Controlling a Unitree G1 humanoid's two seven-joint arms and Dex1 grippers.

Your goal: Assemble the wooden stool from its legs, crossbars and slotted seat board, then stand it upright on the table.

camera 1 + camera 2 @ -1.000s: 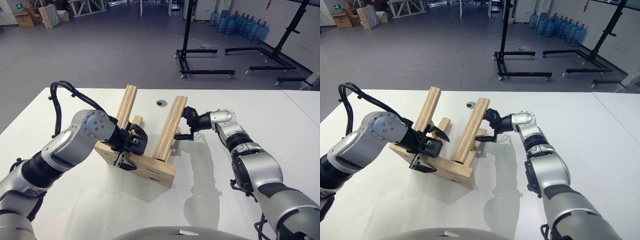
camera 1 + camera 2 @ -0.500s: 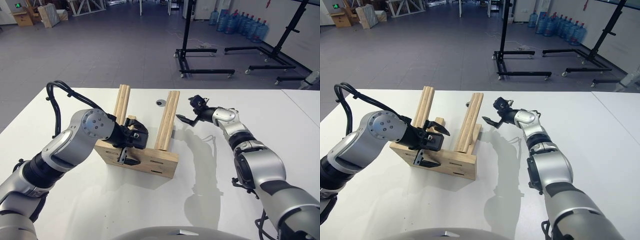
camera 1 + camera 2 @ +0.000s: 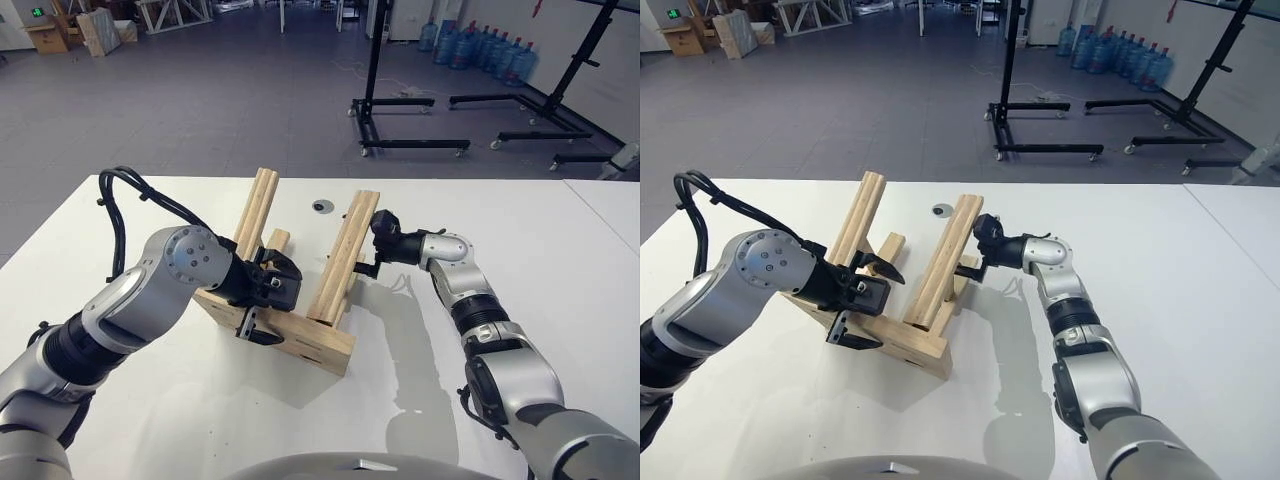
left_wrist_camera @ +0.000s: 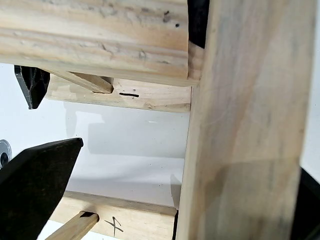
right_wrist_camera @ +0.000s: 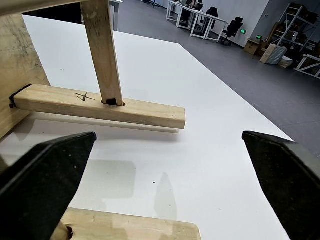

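Left fingers (image 4: 36, 176) and right fingers (image 5: 44, 176) both wide apart

Tipped stool (image 3: 300, 285) on table (image 3: 560, 260), legs (image 3: 253, 210) rearward; left pincer (image 3: 262, 300) at front seat board (image 3: 305, 342), right pincer (image 3: 372, 243) beside right leg (image 3: 343, 258).

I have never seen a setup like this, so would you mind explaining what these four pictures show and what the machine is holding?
This is a humanoid robot with two arms, each ending in a two-finger gripper. The two wide pictures come from cameras in its head, looking down over the arms at a white table. The two close-ups come from cameras on its wrists, so they show the wood from very near. On the table is a wooden stool, tilted, with its seat board toward the robot and its legs pointing up and away. The left gripper is at the seat board; it is open and not clamping it. The right gripper is open beside the right-hand leg, holding nothing.
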